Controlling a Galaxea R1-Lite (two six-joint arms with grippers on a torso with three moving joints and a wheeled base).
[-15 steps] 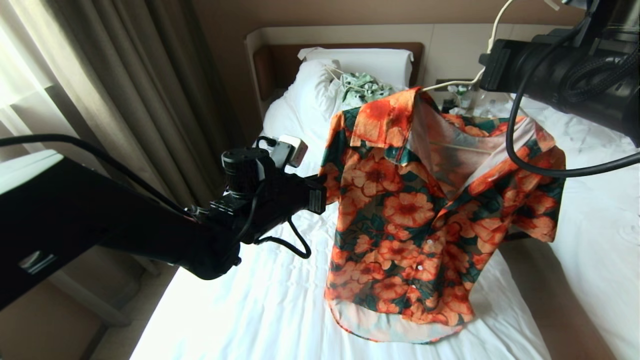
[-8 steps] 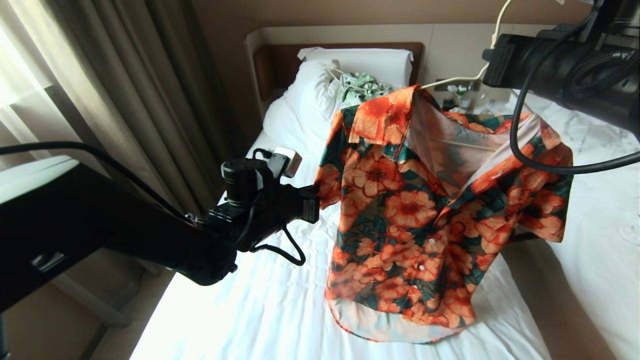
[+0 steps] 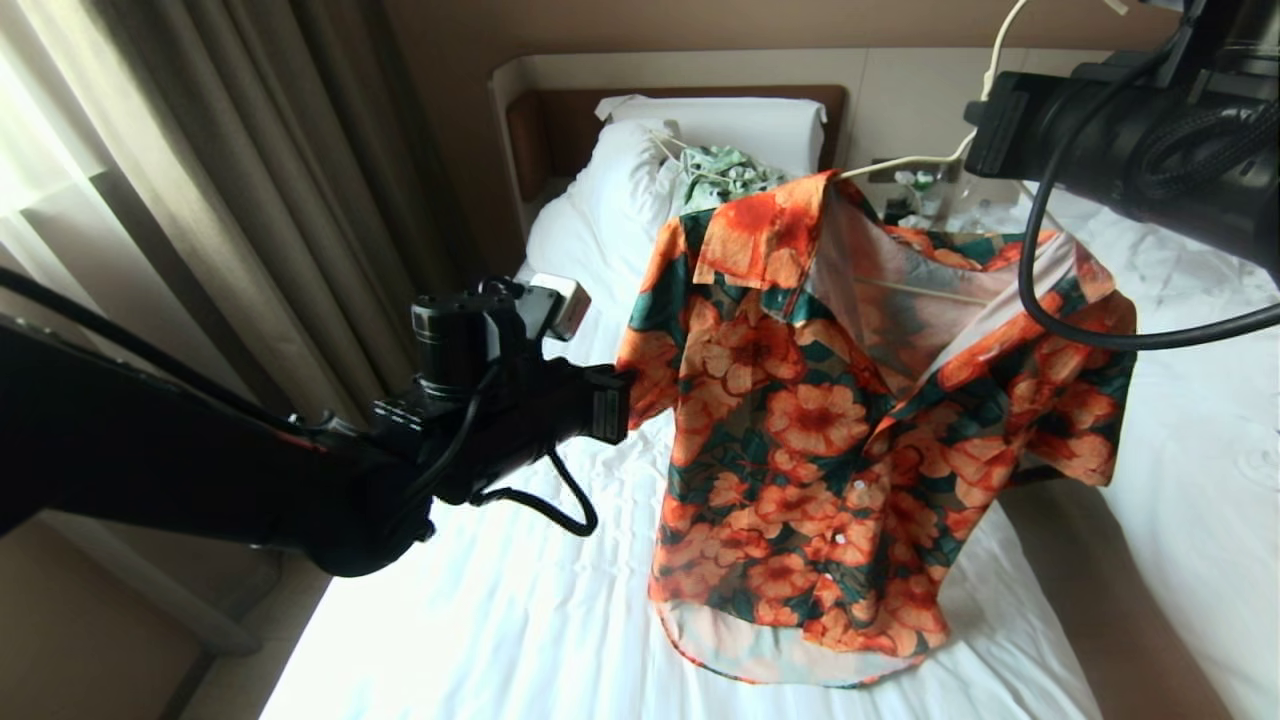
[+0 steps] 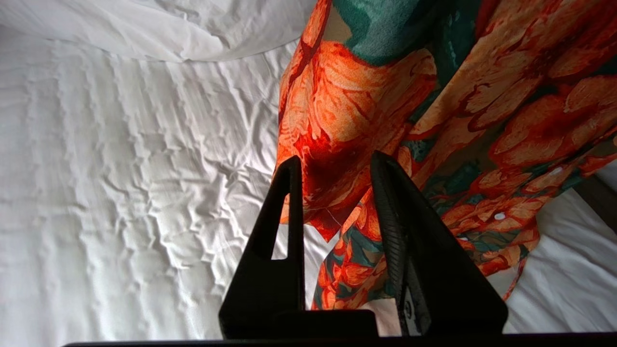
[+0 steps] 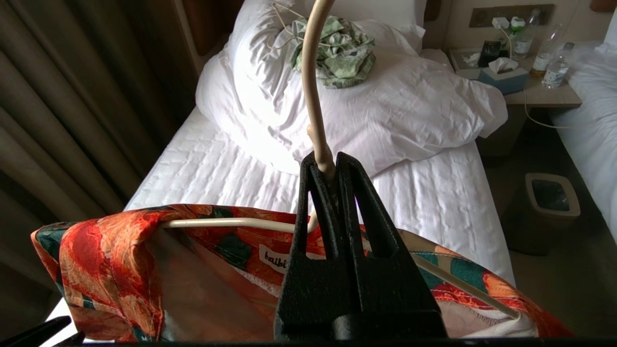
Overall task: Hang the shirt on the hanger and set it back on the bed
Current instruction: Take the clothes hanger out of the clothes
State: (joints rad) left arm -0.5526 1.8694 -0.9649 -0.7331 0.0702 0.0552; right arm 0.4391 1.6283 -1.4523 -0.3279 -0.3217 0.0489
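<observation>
Reading perhaps "haibi": shirt [image 5: 120, 250] label [image 5: 274, 258].

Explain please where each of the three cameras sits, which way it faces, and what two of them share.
Head view: high on the robot, facing forward and down at the bed; both arms show.
Left wrist view: behind the left gripper, facing the shirt sleeve between parted jaws.
Right wrist view: behind the right gripper, facing the headboard end, jaws clamped on the hanger.
All views share the shirt and the bed.
</observation>
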